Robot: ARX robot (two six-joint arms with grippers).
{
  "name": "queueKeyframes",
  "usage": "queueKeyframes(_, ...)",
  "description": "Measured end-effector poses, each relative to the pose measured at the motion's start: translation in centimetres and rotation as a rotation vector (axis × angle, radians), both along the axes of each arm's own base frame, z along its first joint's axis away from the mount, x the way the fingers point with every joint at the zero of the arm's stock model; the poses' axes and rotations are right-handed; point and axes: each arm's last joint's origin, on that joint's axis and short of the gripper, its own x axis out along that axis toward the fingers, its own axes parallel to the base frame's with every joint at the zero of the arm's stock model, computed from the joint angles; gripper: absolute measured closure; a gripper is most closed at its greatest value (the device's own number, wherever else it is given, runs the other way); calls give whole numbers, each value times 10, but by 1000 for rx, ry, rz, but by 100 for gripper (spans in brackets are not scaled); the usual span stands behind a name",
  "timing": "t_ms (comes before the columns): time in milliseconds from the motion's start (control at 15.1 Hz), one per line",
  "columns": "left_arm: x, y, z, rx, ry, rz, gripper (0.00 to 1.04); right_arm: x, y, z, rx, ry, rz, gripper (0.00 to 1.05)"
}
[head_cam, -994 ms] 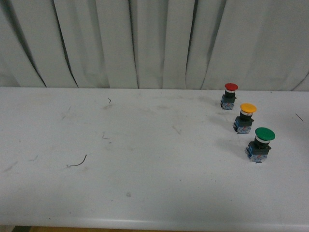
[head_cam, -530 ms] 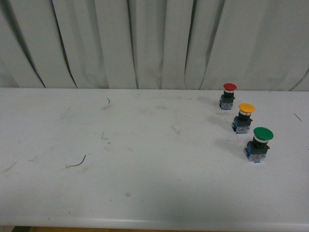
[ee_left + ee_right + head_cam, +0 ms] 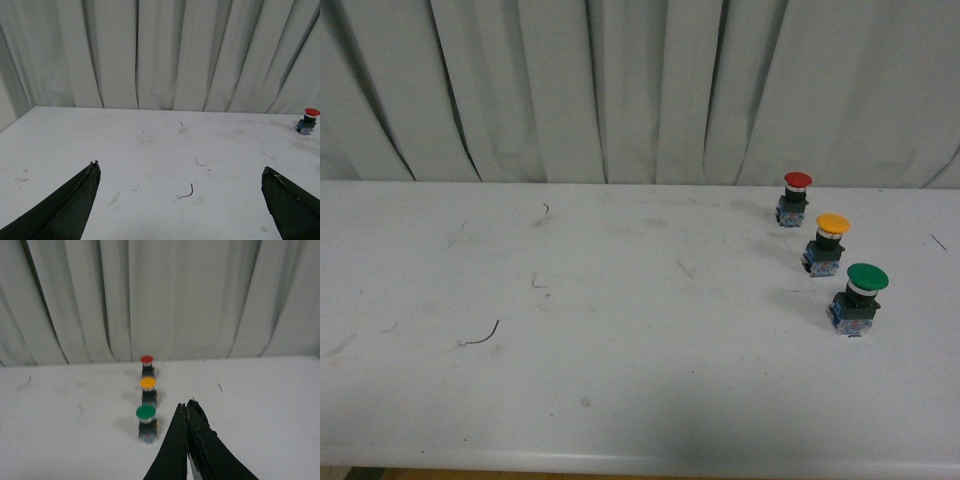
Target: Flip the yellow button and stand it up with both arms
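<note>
Three push-buttons stand upright, caps up, in a diagonal row on the right part of the white table point(image 3: 620, 400); neither arm shows in the front view. Left portion of the table: a short dark wire scrap point(image 3: 480, 336) lies on the surface, with faint scuff marks around it; a pleated grey curtain point(image 3: 620, 90) hangs behind the far edge. Right portion, in order from the curtain toward the robot: the red button point(image 3: 796, 197); the yellow button point(image 3: 828, 243); the green button point(image 3: 861, 297); each is near its neighbour but not touching.

Left gripper point(image 3: 182, 200): fingers spread wide apart, nothing between them, above bare table; the red button point(image 3: 307, 120) sits well off to one side in the left wrist view.

Right gripper point(image 3: 187, 412): fingers pressed together, holding nothing; it hangs well away from the green button point(image 3: 146, 422), with the yellow button point(image 3: 148, 391) beyond that and untouched.
</note>
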Motion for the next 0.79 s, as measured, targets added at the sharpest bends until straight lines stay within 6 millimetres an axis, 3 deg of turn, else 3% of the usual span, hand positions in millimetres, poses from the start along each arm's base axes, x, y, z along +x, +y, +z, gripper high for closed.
queueKeyframes(795,0,0,0,0,0,0,7,-20,0,-8,0,18,0,103)
